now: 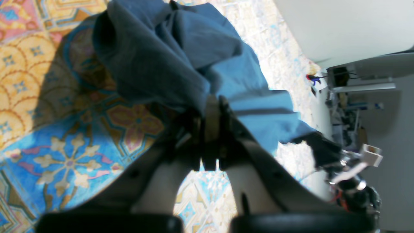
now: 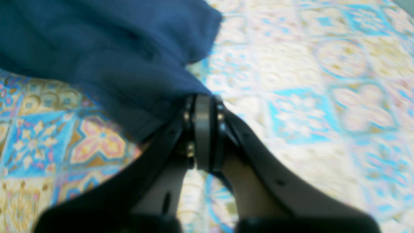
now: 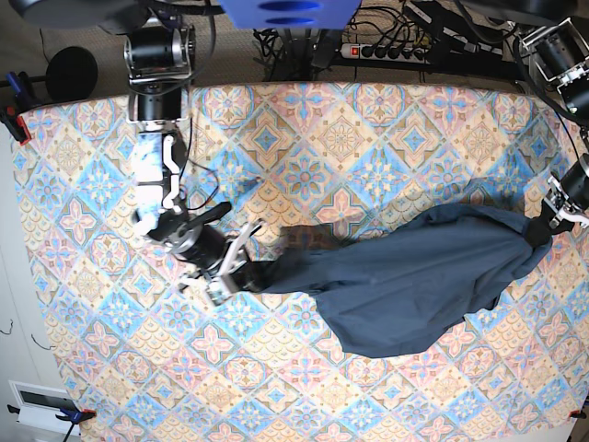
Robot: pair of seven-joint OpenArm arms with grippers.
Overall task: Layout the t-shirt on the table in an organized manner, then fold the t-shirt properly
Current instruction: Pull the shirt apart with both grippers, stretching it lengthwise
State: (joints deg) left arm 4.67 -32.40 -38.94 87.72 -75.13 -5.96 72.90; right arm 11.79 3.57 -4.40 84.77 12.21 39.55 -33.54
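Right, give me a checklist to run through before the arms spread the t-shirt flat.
1. Left hand shut on the t-shirt: ok.
2. Right hand shut on the t-shirt's other end: ok.
3. Cloth pulled long between both hands in the base view: ok.
4. Shirt lying flat and organized: not ok, it is bunched and wrinkled.
5. Which parts, sleeve or hem, each hand holds: cannot tell.
6. Bare table around the shirt to spread on: ok.
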